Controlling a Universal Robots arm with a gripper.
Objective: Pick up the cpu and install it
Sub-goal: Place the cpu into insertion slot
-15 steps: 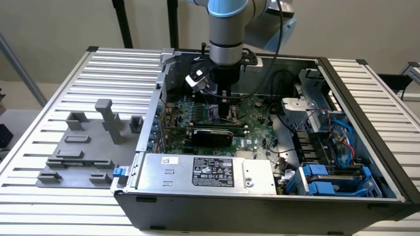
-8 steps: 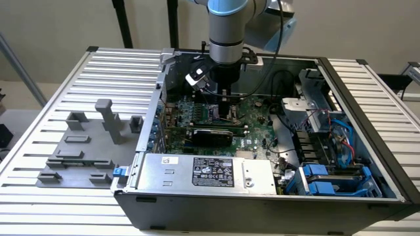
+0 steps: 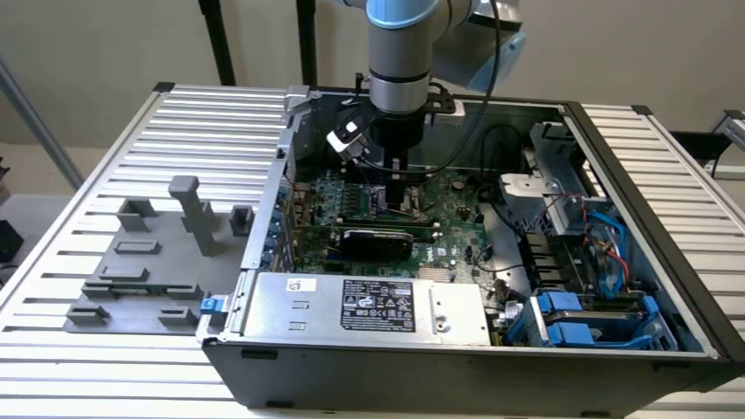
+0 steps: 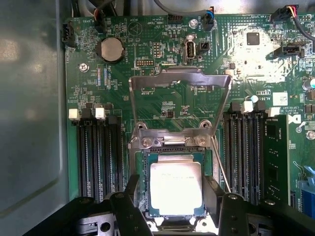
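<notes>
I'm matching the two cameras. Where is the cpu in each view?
Exterior view: hidden under the end effector, mid-case.
Wrist view: cpu lies flat beside the raised metal frame, at the end effector.
Shared landmark: the green motherboard.

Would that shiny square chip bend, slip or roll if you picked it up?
The cpu is probably stiff: it shows a flat metal lid on a thin green board. The smooth shiny lid may be slippery. Flat and square, it likely won't roll.
</notes>
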